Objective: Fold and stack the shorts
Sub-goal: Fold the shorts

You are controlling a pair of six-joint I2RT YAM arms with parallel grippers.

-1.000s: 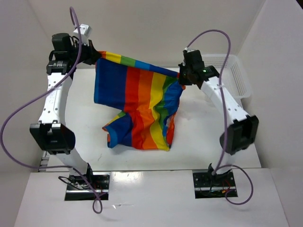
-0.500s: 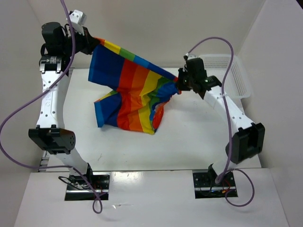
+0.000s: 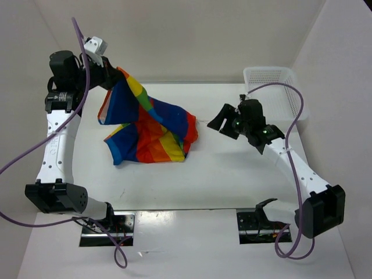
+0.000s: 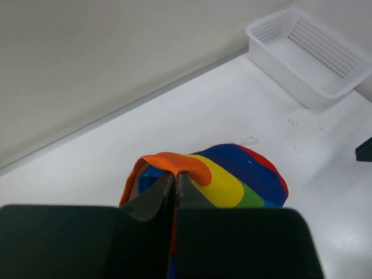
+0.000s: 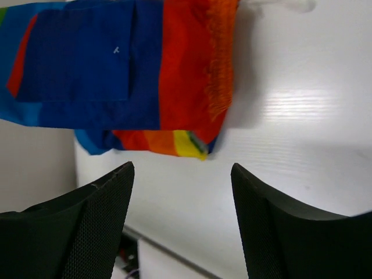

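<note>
Left gripper (image 4: 175, 181): jaws shut tight on a narrow orange fold at the edge of the shorts (image 3: 148, 129), holding that one edge raised over the far left of the table (image 3: 244, 168). Right gripper (image 5: 181, 170): jaws apart, nothing between them, standing just off the garment's right side and pointed at it. The rest of the cloth trails down from the left-hand hold into a bunched heap on the table, stripes twisted and layers lapped over one another; the right wrist view shows the dark blue pocket (image 5: 75, 58) and a gathered red edge hanging clear of the table. The basket (image 3: 273, 74) stands well apart at the far right corner. Hazards noted: the hold is slight and on one point only, so a pull or a lift may draw the fold out of the jaws. Lowering now would likely set the creases into the heap. A right-hand regrasp into lapped layers may catch two thicknesses, or the wrong edge, and leave the garment twisted when spread.
</note>
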